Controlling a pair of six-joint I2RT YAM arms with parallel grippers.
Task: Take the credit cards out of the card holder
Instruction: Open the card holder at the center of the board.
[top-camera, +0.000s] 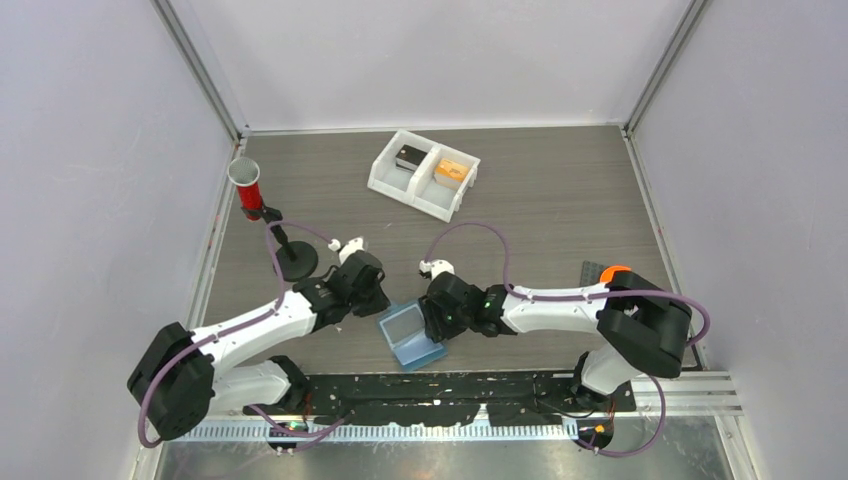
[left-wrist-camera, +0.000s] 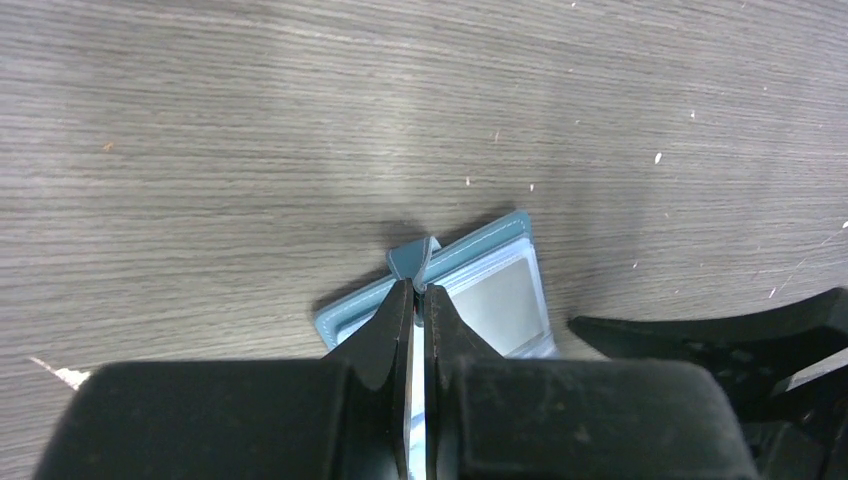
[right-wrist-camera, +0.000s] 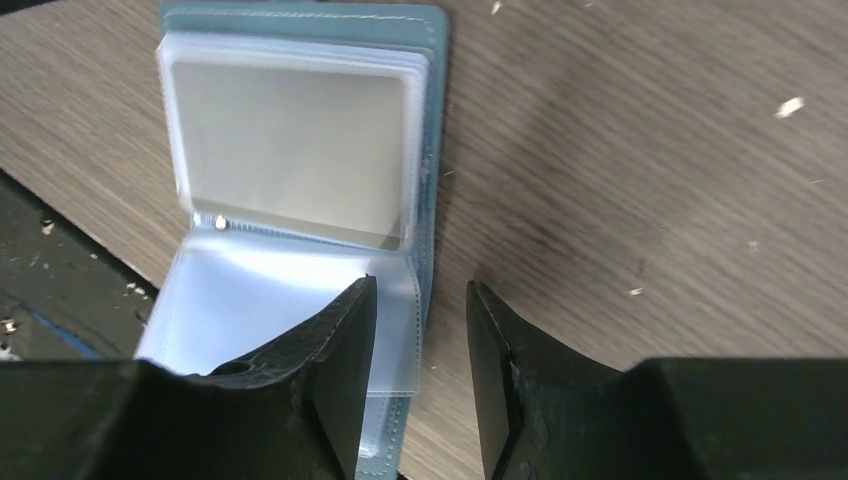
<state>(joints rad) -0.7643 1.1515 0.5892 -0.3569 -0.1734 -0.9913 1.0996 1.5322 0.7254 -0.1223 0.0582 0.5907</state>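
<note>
Card holder (top-camera: 412, 338): lies open on the table (top-camera: 560, 200), close to the near edge, about midway along it, between the two arms.

Left tool (left-wrist-camera: 420, 292): closed, pinching the small blue tab of the card holder at its edge. The rest of the holder lies flat behind the fingertips.

Right tool (right-wrist-camera: 420, 300): open, with a clear gap between the jaws. It straddles the holder's side edge. One finger (right-wrist-camera: 340, 340) is over the clear sleeves and the other is over bare table. Contact with the sleeves cannot be confirmed.

Card (right-wrist-camera: 290, 150): one grey card is seen inside the upper clear sleeve, not withdrawn.

White tray (top-camera: 400, 195): near the far edge, well apart from the holder.
</note>
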